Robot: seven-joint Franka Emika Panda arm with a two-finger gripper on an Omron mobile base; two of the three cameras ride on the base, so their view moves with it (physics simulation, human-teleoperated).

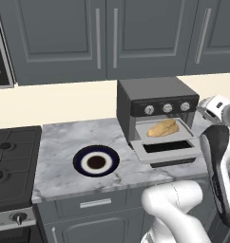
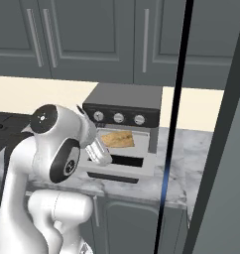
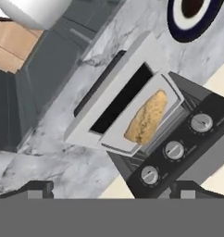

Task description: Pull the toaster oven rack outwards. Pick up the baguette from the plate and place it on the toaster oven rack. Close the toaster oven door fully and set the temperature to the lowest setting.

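The toaster oven (image 1: 155, 97) stands on the marble counter with its door (image 1: 168, 152) folded down flat in front. The light grey rack (image 1: 148, 135) is pulled out over the door, and the tan baguette (image 1: 163, 128) lies on it. In the hand view the baguette (image 3: 146, 118) rests lengthwise on the rack (image 3: 115, 134), beside the three silver knobs (image 3: 174, 149). The dark navy plate (image 1: 96, 161) sits bare to the oven's left. My gripper (image 3: 115, 189) is open and holds nothing, its fingertips (image 3: 40, 187) wide apart. It hovers well clear of the oven and looks down on it.
A black stove (image 1: 12, 161) borders the counter (image 1: 64, 137) on the left. Grey wall cabinets (image 1: 102, 33) hang above the oven. A tall grey panel (image 2: 226, 173) and a thin dark post (image 2: 174, 124) stand at the right. My arm (image 1: 216, 156) rises beside the open door.
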